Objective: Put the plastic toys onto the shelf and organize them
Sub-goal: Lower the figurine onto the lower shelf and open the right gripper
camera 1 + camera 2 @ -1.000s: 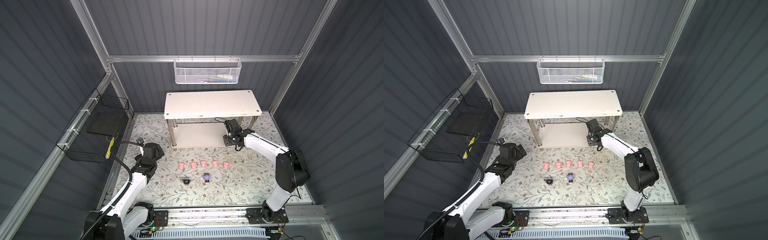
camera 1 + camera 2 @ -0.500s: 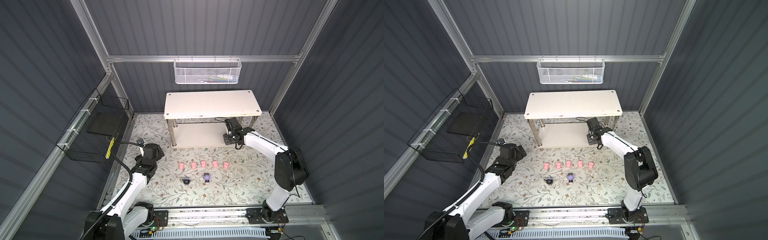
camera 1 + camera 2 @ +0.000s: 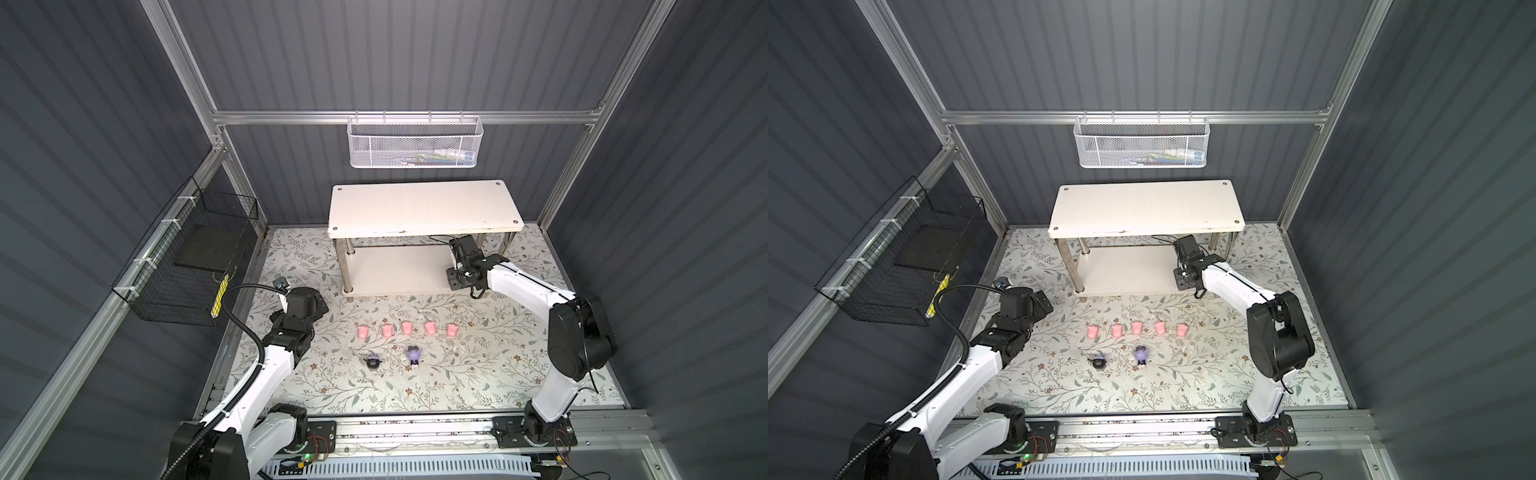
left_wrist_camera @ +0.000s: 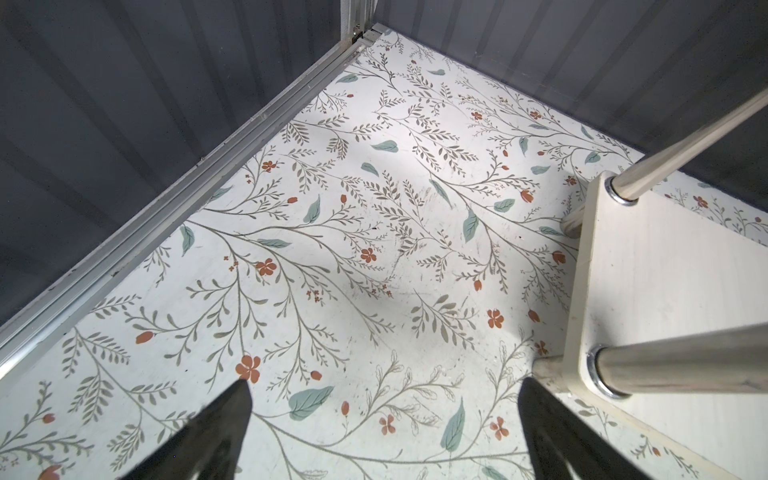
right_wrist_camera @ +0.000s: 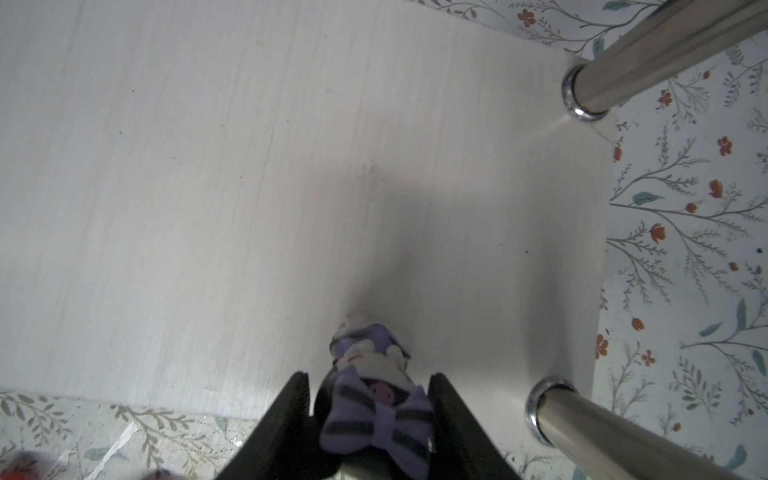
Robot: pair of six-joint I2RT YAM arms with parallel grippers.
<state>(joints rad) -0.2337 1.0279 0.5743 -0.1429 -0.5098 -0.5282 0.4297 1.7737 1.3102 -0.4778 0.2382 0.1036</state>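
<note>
In both top views the white shelf (image 3: 424, 208) stands at the back of the flowery bench (image 3: 478, 374); five pink toys (image 3: 407, 328) sit on the bench in a row that runs left to right, in front of the shelf; a dark toy (image 3: 372, 360) and a purple toy (image 3: 414, 354) lie just in front of that row, too small to tell which way they face; the right gripper (image 3: 459, 245) reaches under the top board, over the right end of the low board; the left gripper (image 3: 313, 305) hangs near the shelf's left side.

In the left wrist view the left gripper (image 4: 384, 384) has its jaws wide apart, with only bench between them.

In the right wrist view the right gripper (image 5: 370, 376) is clamped on a bow toy (image 5: 374, 419); a black jaw hugs each side; its head and striped purple bow are up by the jaws, and its white feet point down at the low board, so its long way runs along the jaws; it is near the board's front edge and a shiny leg (image 5: 623, 432); I cannot tell if the feet touch.
</note>
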